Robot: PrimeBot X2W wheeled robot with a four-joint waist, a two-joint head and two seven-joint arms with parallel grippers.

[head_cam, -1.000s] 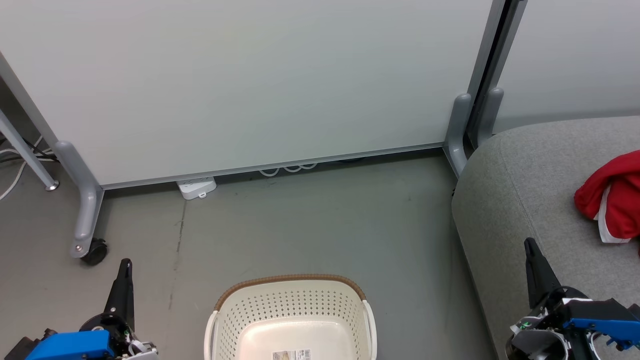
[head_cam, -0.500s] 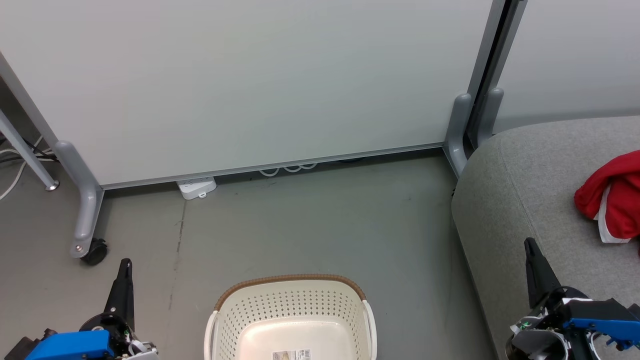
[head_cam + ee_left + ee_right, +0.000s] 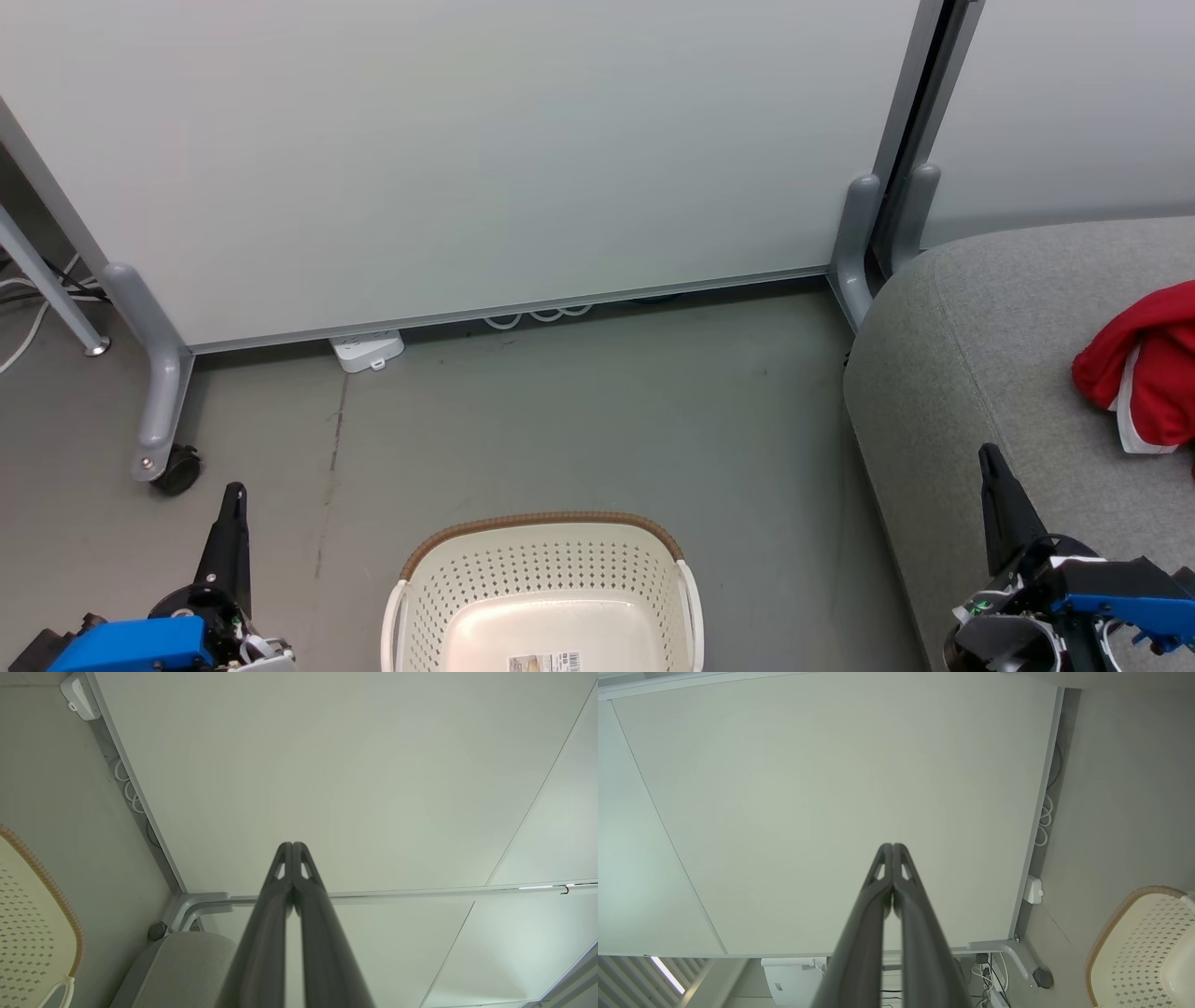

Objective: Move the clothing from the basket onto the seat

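Both left fingers (image 3: 227, 541) and right fingers (image 3: 1004, 509) clenched; clothing (image 3: 1153, 364) on seat (image 3: 980, 327), beyond right.

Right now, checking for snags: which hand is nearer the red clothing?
The right hand, seen against the grey seat where the clothing lies; the left hand is over floor, left of the basket.
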